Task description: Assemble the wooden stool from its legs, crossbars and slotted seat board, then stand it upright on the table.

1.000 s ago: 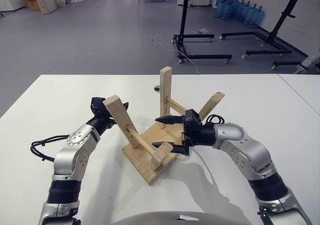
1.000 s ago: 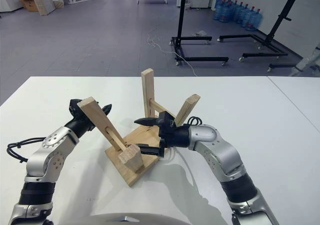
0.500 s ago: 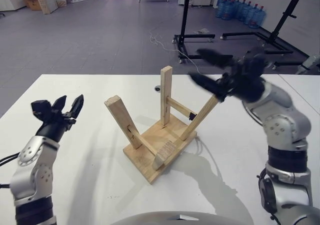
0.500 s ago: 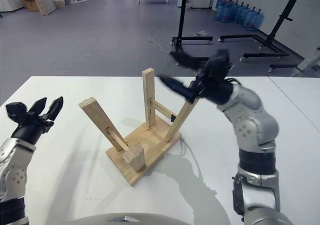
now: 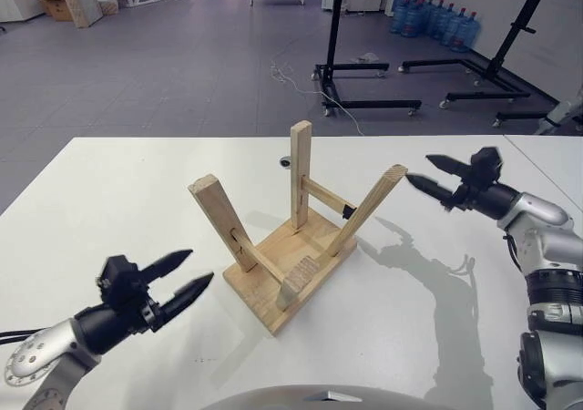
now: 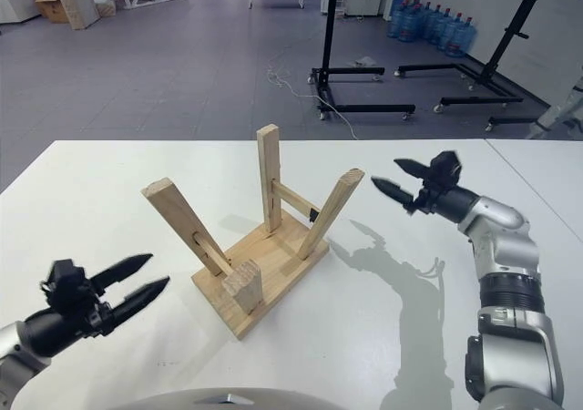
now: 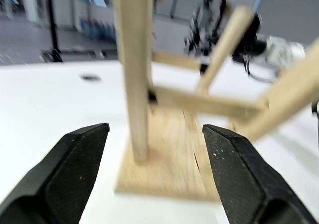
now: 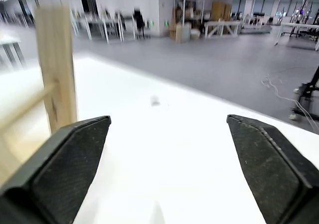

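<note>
Stool [image 5: 290, 262] inverted, legs up; left gripper [image 5: 200, 266] spread, stool at its 2 o'clock; right gripper [image 5: 417, 169] spread, stool at 8 o'clock, leg-top nearer.

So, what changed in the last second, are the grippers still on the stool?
No. Both have left the stool: the left gripper, then at the left leg's top, swung out to its near left; the right gripper, then by the nearest leg, lifted away to its right. Both are open. The stool stayed put, seat board down, legs up.
</note>
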{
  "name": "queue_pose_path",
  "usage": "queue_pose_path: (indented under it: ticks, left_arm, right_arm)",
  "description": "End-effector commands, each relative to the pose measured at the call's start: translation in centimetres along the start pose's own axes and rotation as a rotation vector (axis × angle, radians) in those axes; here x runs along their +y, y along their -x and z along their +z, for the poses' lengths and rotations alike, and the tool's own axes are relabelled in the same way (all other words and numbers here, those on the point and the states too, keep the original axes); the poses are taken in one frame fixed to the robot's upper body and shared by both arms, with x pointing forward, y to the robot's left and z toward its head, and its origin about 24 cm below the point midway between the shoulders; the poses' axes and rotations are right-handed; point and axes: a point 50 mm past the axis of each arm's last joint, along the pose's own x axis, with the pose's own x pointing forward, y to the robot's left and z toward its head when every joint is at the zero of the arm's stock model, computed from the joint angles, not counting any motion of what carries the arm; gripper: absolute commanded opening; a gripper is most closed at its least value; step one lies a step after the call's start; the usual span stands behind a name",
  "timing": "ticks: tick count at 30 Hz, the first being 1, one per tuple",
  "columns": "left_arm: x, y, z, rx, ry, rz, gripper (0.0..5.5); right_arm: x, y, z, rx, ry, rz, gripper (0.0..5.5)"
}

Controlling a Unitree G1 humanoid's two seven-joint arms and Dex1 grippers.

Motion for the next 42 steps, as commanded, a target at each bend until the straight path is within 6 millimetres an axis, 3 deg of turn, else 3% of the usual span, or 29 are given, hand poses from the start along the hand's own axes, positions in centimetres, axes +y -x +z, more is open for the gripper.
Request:
queue_pose_path:
  ticks: [1,5,9,15,21,24,27,35,42]
  left_arm:
    - [-0.6,-1.3,-0.2,-0.006,-0.024,-0.057,3.45]
    - [-1.5,-2.0,-0.5,0.004,-0.02,-0.111,3.45]
    - [-1.6,-2.7,-0.8,0.033,-0.015,-0.14,3.45]
    - [-1.0,-3.4,-0.7,0.012,0.007,-0.121,3.45]
    - [-0.7,-3.2,-1.1,0.078,-0.009,-0.129,3.45]
    - [-1.0,-2.1,-2.0,0.181,-0.067,-0.156,3.45]
    - [-0.8,-1.6,-2.3,0.224,-0.105,-0.138,3.45]
    - [-1.1,-2.7,-2.6,0.207,-0.178,-0.146,3.45]
    - [-1.9,-3.2,-2.6,0.228,-0.231,-0.196,3.45]
  right_arm:
    - [2.3,-1.0,-2.4,0.151,0.127,0.208,4.29]
    - [4.0,-2.7,-3.2,0.181,0.164,0.373,4.29]
    - [5.3,-4.5,-2.5,0.106,0.119,0.478,4.29]
    - [6.6,-6.1,-2.5,0.062,0.053,0.553,4.29]
    - [9.4,-6.0,-3.6,0.051,0.011,0.627,4.29]
    - [10.6,-5.5,-3.2,0.039,0.003,0.659,4.29]
    - [11.1,-5.1,-2.7,0.037,0.0,0.675,4.29]
    - [11.5,-4.5,-0.9,0.033,-0.029,0.727,4.29]
    - [12.6,-4.3,-0.8,0.042,-0.053,0.758,4.29]
